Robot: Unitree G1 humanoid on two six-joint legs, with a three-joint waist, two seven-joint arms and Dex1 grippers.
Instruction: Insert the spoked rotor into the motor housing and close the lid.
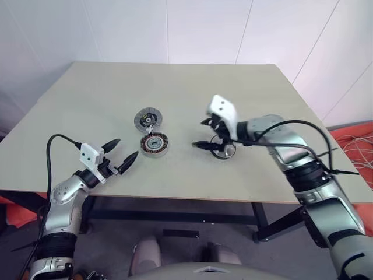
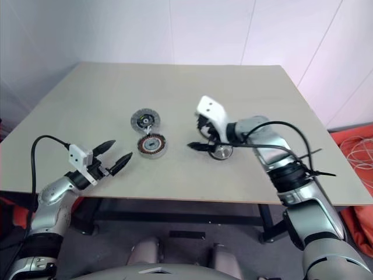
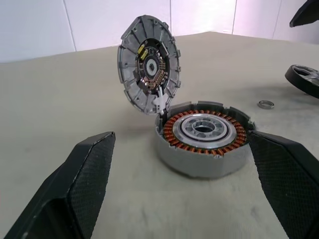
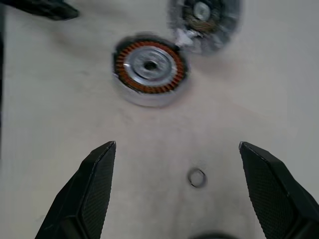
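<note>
left eye view, near to far: left gripper [image 1: 124,150] wide and empty beside the motor housing [image 1: 154,143], right gripper [image 1: 205,133] wide over the spoked rotor [image 1: 224,150] on the table [image 1: 105,87], the lid [image 1: 148,118] propped open behind; centre the jaws on the rim before closing.

The spoked rotor [image 3: 305,79] is cut by the edge of the left wrist view, and in the head views the right gripper [image 1: 205,133] covers most of it. The lid [image 4: 203,20] is blurred and cut by the edge in the right wrist view. The small ring [image 4: 197,178] is too small to tell its details.
</note>
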